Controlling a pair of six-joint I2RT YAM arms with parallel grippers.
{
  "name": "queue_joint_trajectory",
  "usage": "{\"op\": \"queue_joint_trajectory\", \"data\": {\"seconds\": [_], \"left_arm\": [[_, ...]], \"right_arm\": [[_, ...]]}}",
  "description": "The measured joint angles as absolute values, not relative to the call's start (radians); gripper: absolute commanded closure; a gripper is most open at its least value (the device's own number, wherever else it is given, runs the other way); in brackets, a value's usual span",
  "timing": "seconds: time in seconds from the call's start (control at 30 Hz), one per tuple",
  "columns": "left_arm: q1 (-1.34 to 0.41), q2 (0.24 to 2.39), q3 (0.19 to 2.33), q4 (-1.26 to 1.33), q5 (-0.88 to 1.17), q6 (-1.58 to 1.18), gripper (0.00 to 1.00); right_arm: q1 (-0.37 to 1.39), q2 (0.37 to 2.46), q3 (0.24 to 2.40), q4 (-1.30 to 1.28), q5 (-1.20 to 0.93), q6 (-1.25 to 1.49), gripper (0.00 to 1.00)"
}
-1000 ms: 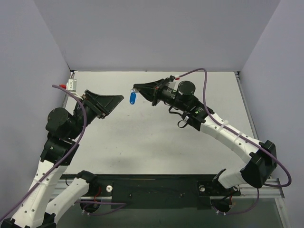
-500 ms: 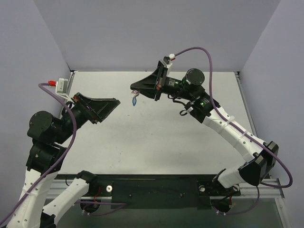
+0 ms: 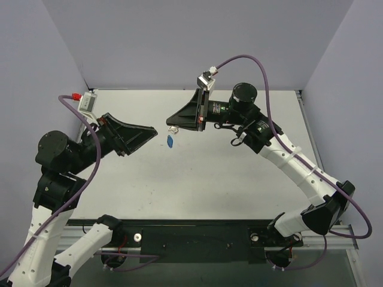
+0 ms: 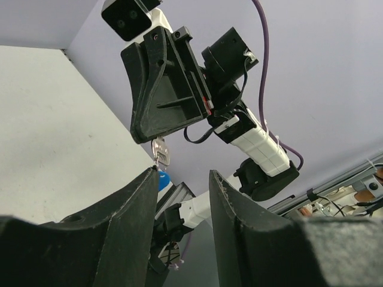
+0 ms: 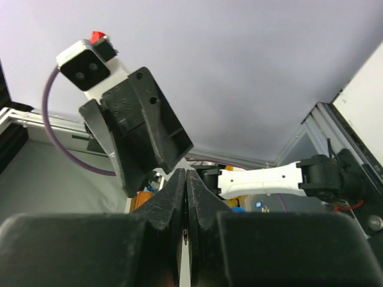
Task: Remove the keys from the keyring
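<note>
My right gripper [image 3: 169, 122] is shut on the tiny silver key [image 3: 174, 128] and holds it above the table's far middle. Below the key hangs the keyring's thin ring with its blue oblong tag [image 3: 170, 141]. In the left wrist view the key [image 4: 160, 150] dangles from the right gripper's black fingertips, and the blue tag [image 4: 163, 180] peeks out beside my left finger's tip. My left gripper [image 3: 154, 131] stands open just left of the tag, with nothing between its fingers [image 4: 134, 209]. The right wrist view shows shut jaws, with key and ring hidden.
The white table [image 3: 197, 179] is bounded by lilac walls at the back and both sides. A black base rail [image 3: 191, 236] runs along the near edge. The right arm's purple cable [image 3: 263, 72] loops above its wrist.
The right gripper has twisted and lifted, so the key and tag now hang lower beneath its tip. The left gripper has turned and narrowed slightly.
</note>
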State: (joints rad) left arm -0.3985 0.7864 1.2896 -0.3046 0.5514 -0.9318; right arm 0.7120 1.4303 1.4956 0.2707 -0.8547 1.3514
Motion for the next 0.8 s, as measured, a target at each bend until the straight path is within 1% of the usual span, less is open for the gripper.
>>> {"op": "queue_joint_trajectory", "data": {"seconds": [0.23,0.43,0.57,0.8], "left_arm": [[-0.398,0.770,1.269,-0.284,0.537,-0.956,0.53],[-0.398,0.706,1.142,-0.183,0.434,-1.039,0.53],[-0.398,0.724,1.091,-0.099,0.390,-1.092,0.54],[-0.398,0.783,1.088,0.004,0.375,-1.137,0.55]], "right_arm": [[0.712,1.394,1.498,0.151,-0.799,1.241,1.00],[0.712,1.353,1.498,0.130,-0.696,1.221,1.00],[0.712,1.341,1.498,0.130,-0.623,1.223,1.00],[0.715,1.337,1.498,0.130,-0.541,1.229,1.00]]}}
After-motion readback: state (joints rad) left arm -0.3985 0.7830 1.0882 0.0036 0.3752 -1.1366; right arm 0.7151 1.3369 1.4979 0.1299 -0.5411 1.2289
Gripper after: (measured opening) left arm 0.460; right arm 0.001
